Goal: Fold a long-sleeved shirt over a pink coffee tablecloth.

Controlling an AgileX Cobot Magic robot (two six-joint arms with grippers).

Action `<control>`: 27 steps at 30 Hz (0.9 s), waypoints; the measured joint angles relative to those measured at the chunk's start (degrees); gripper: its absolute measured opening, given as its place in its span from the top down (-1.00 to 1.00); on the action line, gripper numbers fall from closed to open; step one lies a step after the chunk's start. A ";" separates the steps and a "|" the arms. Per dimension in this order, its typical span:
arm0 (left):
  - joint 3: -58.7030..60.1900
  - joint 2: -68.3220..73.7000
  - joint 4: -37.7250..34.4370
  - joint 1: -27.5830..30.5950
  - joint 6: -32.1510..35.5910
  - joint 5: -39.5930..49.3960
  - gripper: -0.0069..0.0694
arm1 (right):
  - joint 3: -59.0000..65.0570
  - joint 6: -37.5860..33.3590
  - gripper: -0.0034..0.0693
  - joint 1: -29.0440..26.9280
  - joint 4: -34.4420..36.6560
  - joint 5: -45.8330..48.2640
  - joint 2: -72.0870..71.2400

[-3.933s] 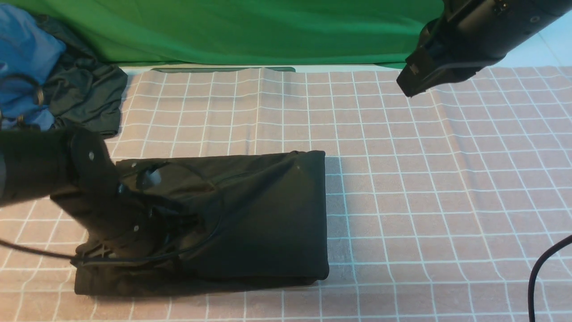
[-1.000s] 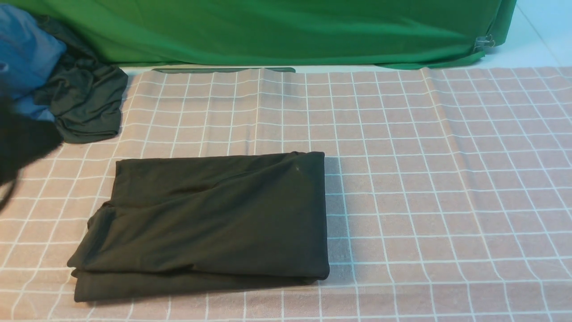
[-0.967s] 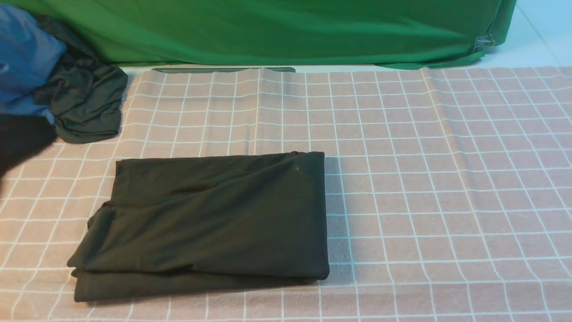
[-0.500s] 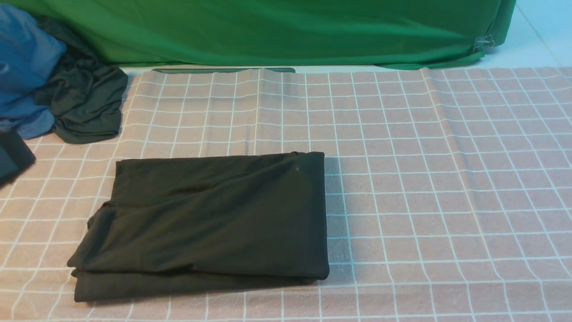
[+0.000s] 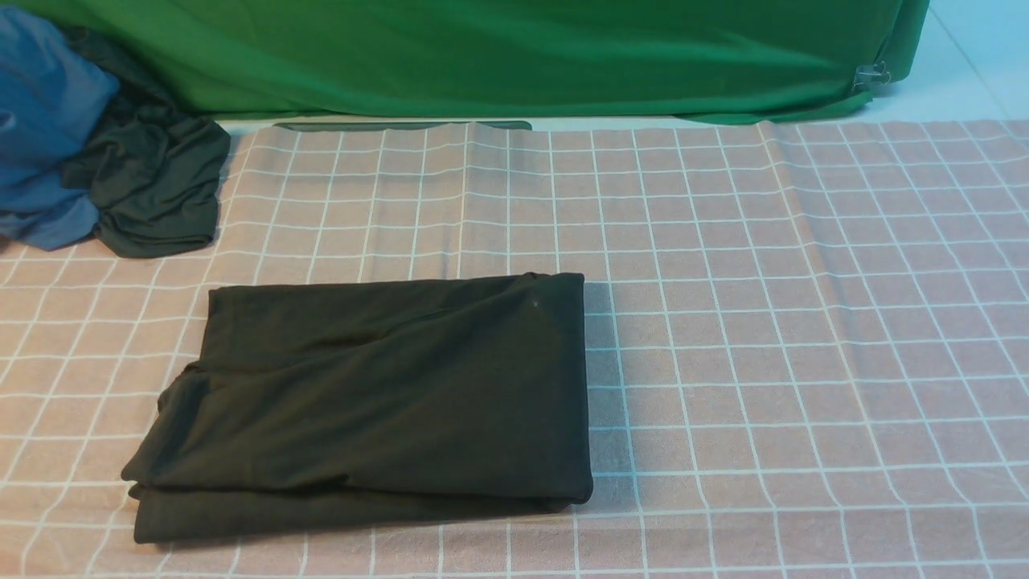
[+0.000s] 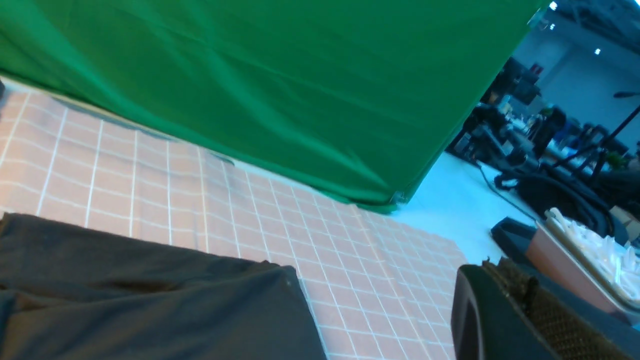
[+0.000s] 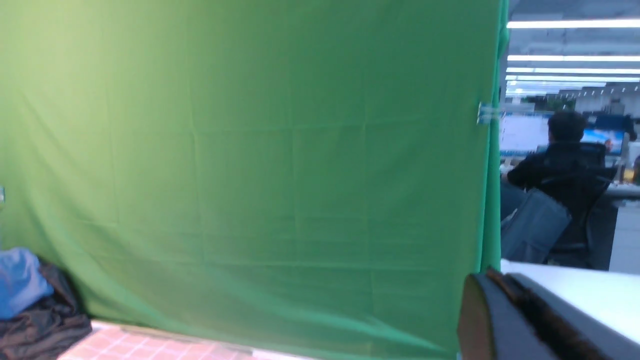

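Note:
The long-sleeved shirt [image 5: 378, 394], very dark green-black, lies folded into a flat rectangle on the pink coffee tablecloth [image 5: 764, 322], left of centre near the front edge. Its lettering and neck tag are hidden in the fold. Part of the shirt [image 6: 140, 300] and the tablecloth [image 6: 350, 250] also show in the left wrist view. Neither arm appears in the front view. My left gripper [image 6: 505, 280] is shut with nothing between its fingers, off to the shirt's side. My right gripper [image 7: 500, 287] is shut and empty, raised and facing the green fabric.
Plain green fabric [image 5: 482, 56] hangs along the back. A small dark garment [image 5: 153, 185] bunched with blue cloth [image 5: 44, 121] sits at the back left corner. In the left wrist view, a tray of white pieces [image 6: 595, 255] stands beyond the table. A seated person [image 7: 555, 170] is behind the backdrop.
The left arm has drawn back off the folded shirt and slid out of the front view at the left edge. The right arm left view earlier. The shirt has not moved.

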 joint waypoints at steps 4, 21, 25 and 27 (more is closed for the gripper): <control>3.62 -0.52 0.19 0.00 0.00 -2.01 0.78 | 0.00 0.63 0.79 0.00 -0.13 0.45 0.13; 4.97 -0.62 0.25 0.00 0.00 -2.18 0.78 | 0.00 0.76 0.78 0.00 -0.16 0.75 0.13; 4.97 -0.62 0.25 0.00 0.00 -2.18 0.78 | 0.00 0.76 0.76 0.00 -0.16 0.75 0.13; 4.97 -0.62 0.25 0.00 0.00 -2.18 0.78 | 0.00 0.76 0.75 0.00 -0.16 0.75 0.13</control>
